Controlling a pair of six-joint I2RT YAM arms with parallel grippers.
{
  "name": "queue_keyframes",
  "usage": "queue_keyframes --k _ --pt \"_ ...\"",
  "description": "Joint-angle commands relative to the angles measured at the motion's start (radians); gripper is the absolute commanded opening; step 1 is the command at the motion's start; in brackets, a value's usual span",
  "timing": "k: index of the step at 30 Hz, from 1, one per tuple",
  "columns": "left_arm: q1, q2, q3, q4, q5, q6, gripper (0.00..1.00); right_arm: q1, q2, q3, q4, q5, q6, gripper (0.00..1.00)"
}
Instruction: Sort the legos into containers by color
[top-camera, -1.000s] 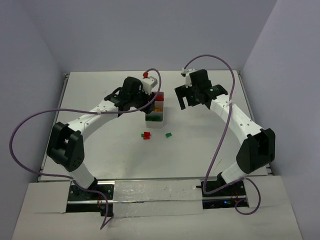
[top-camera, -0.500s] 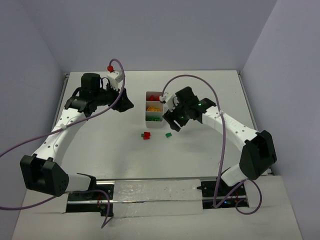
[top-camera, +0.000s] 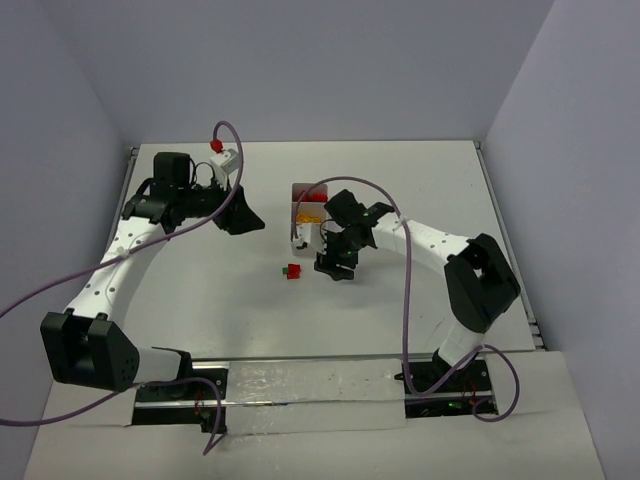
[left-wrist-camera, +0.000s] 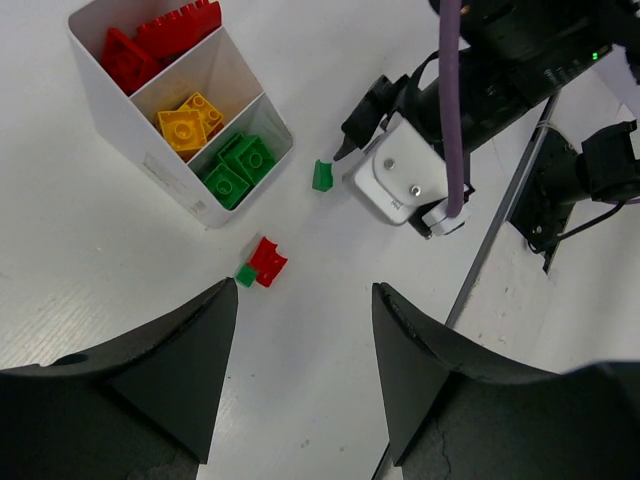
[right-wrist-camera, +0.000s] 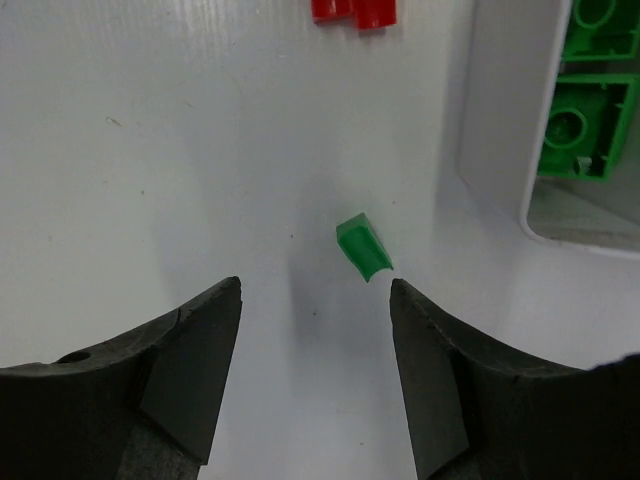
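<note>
**Left claw** (left-wrist-camera: 305, 300): a second ago it hung over the tray. It has since swung well away to the left. Fingers spread wide, nothing held. Judged done with its delivery.

**Right claw** (right-wrist-camera: 315, 300): a second ago it was raised just right of the tray. It has since come down low over the tabletop (top-camera: 400, 310), beside the tray's near end. Fingers wide apart, empty. Judged to be lining up the next pick.

**Tray** (right-wrist-camera: 490, 130): ahead and right of the right claw, its wall near the right finger. Three compartments:
- red bricks (left-wrist-camera: 150, 45), farthest from that claw
- yellow bricks (left-wrist-camera: 190, 122), in the middle
- green bricks (left-wrist-camera: 240, 165), nearest

**Red-and-green stack** (left-wrist-camera: 262, 263): unsorted, lying loose straight ahead of the right claw, well clear of its fingers. It probably needs splitting before sorting.

**Green brick** (right-wrist-camera: 362, 247): single and loose, just ahead of the right claw's gap, nearer the right finger, lying askew.

**Obstructions**: nothing lies between the fingers and the brick. The tray wall leaves the right finger little room, and the brick's skew may call for a wrist turn.
</note>
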Motion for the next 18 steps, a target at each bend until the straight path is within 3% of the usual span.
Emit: queue_keyframes --k 1,18 --pt "0.017 0.010 -0.002 0.004 0.073 0.021 0.65 0.018 0.030 0.026 -0.014 -0.017 -0.161 0.69" --pt "0.035 0.032 -0.025 0.019 0.075 0.031 0.65 0.019 0.121 0.005 0.049 0.038 -0.362 0.72"
